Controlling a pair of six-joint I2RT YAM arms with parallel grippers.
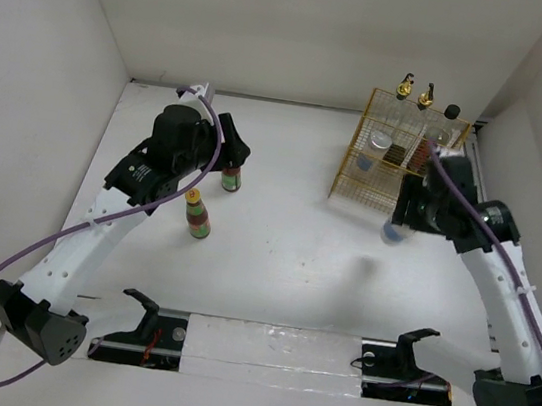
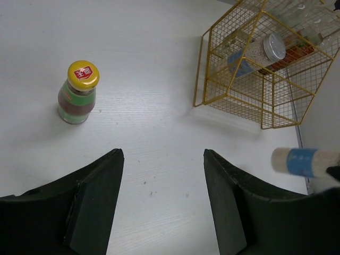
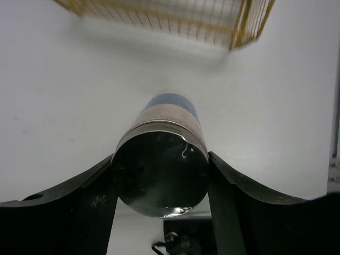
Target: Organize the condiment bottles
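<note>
Above the white table (image 1: pixel 282 265), our right gripper (image 3: pixel 160 178) clamps a blue-banded shaker (image 3: pixel 170 114). Its lid faces the wrist and its base points toward the gold wire basket (image 1: pixel 354 184) just ahead. Our left gripper (image 2: pixel 162 159) hangs spread and empty, well apart.

White table (image 1: pixel 282 265) bears two sauce bottles (image 1: pixel 198 215) and a gold basket (image 1: pixel 354 174).
</note>
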